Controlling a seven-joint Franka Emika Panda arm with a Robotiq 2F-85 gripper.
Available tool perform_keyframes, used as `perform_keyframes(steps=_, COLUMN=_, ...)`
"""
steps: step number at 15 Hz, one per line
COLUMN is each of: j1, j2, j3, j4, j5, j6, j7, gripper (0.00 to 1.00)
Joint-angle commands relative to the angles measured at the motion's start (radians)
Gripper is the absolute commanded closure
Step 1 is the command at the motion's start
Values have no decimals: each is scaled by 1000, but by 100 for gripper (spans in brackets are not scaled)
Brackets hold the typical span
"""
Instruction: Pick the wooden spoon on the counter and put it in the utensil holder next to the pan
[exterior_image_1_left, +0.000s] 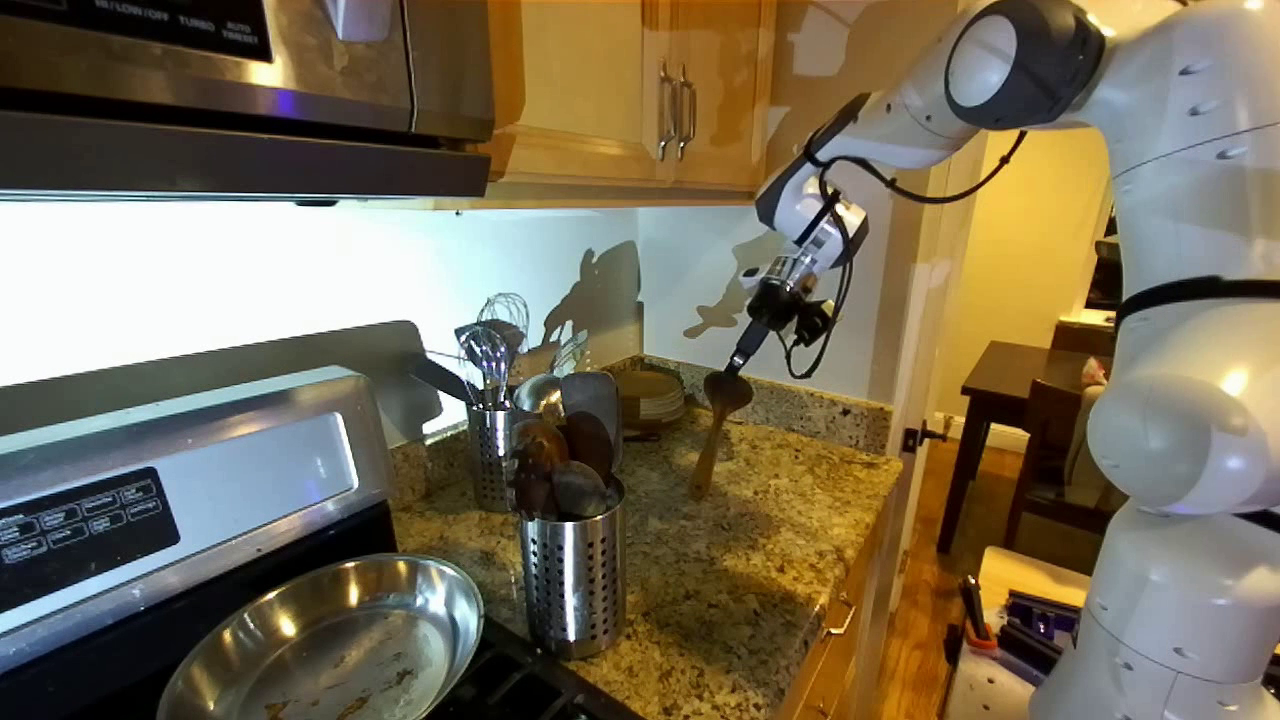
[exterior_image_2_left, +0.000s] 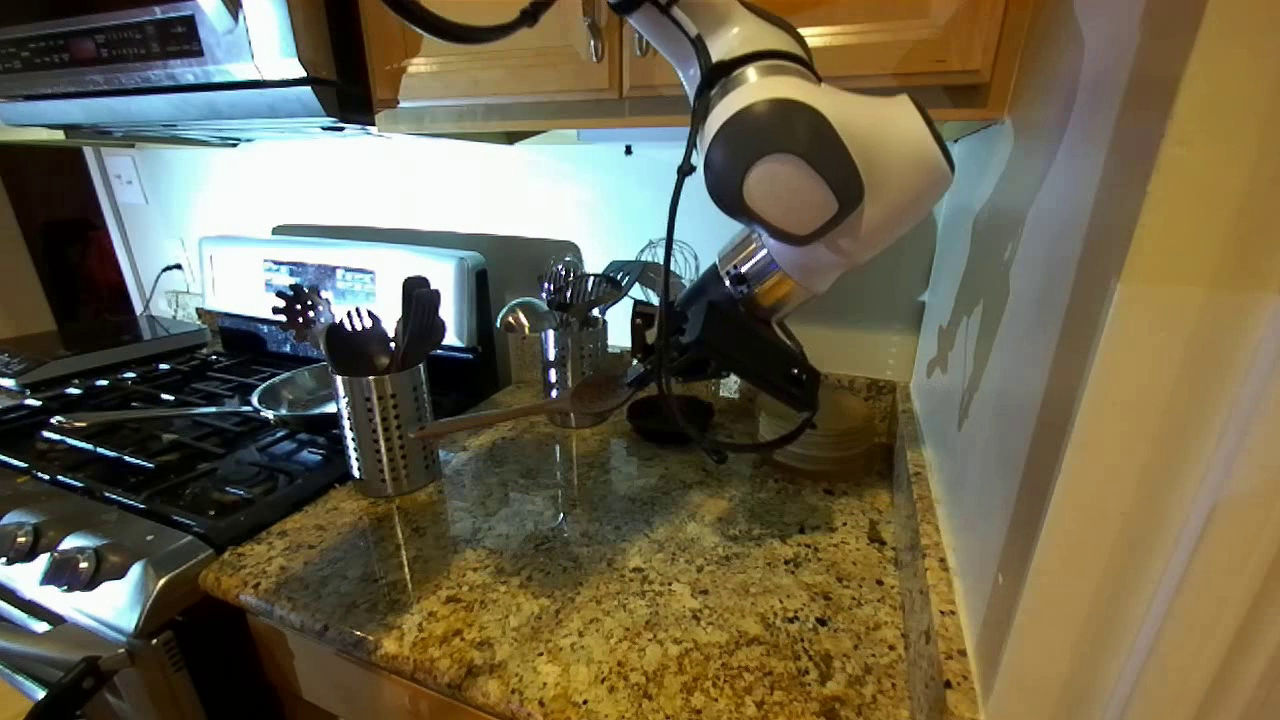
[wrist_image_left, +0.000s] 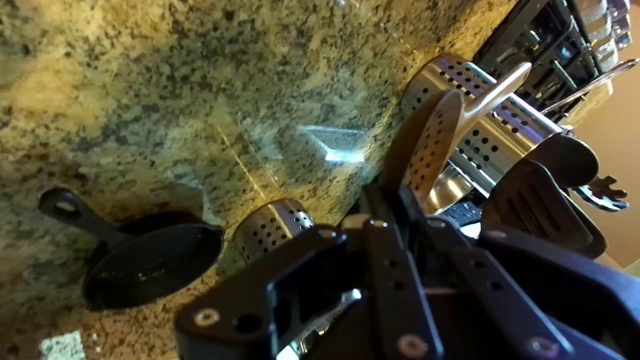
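Observation:
The wooden spoon (exterior_image_1_left: 728, 394) hangs in the air above the granite counter (exterior_image_1_left: 760, 560). My gripper (exterior_image_1_left: 738, 366) is shut on the rim of its bowl, and the handle slants down and away from the fingers. In the wrist view the spoon (wrist_image_left: 436, 142) juts out from the gripper (wrist_image_left: 392, 197), dark dots showing on its bowl. Its handle tip (exterior_image_2_left: 425, 433) overlaps the utensil holder (exterior_image_2_left: 388, 440) in an exterior view; how far apart they are I cannot tell. That perforated steel holder contains several dark utensils. Beside it, the shiny pan (exterior_image_1_left: 340, 645) sits on the stove.
Behind stands another perforated holder (exterior_image_1_left: 490, 455) with a whisk and ladle. A small black skillet (wrist_image_left: 150, 265) and stacked plates (exterior_image_2_left: 825, 440) lie near the back corner. Cabinets (exterior_image_1_left: 600, 90) hang overhead, and a wall (exterior_image_2_left: 1000, 350) bounds the counter's side.

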Motion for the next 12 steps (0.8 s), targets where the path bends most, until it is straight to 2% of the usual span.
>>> perform_keyframes(steps=1, j1=45, j2=-127, j3=-46, j4=-48, j5=-12, j6=2, j7=-17, gripper=93)
perform_keyframes(steps=6, j1=104, j2=-268, j3=-73, j4=-88, j5=-58, j6=65, j7=-14, gripper=93)
perform_keyframes(steps=12, j1=192, j2=-425, j3=-65, j4=-138, j5=-201, j6=209, j7=-8, gripper=93)
